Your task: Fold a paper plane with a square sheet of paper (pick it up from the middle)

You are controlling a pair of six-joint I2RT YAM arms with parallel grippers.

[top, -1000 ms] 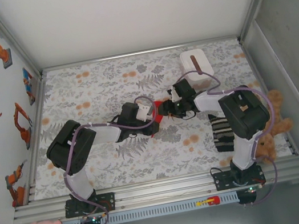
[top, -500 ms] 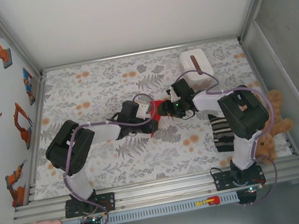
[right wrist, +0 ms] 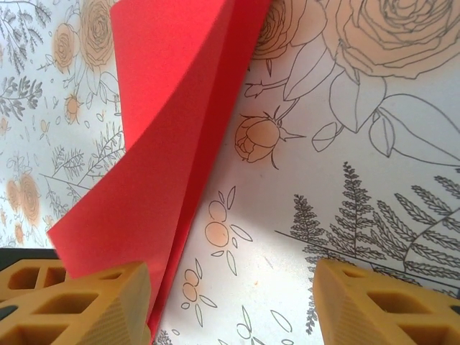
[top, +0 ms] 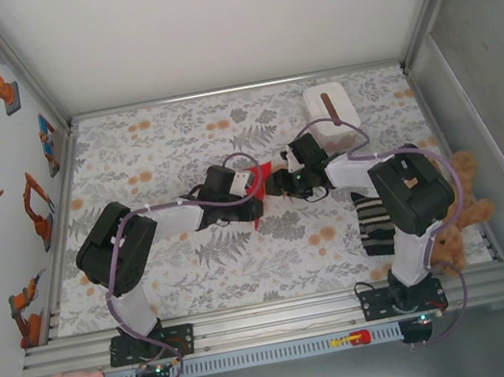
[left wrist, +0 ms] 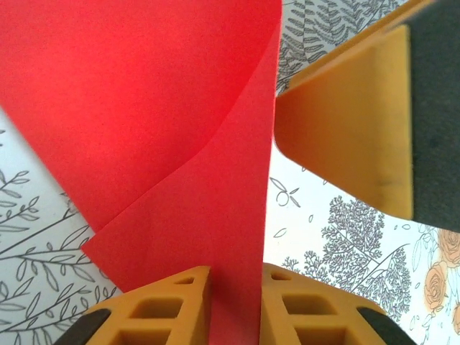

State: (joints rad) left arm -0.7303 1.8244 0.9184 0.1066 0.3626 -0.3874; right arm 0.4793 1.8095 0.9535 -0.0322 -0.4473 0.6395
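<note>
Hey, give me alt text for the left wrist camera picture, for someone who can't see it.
A folded sheet of red paper stands between the closing fingers of the yellow left claw at the bottom of the picture. A second yellow finger with a dark backing juts in at the upper right, above a white tablecloth printed with leaves and flowers.

We find the table's (top: 147,148) far left corner free; the white box (top: 330,106) crowds the right gripper's (right wrist: 233,291) far side.
</note>
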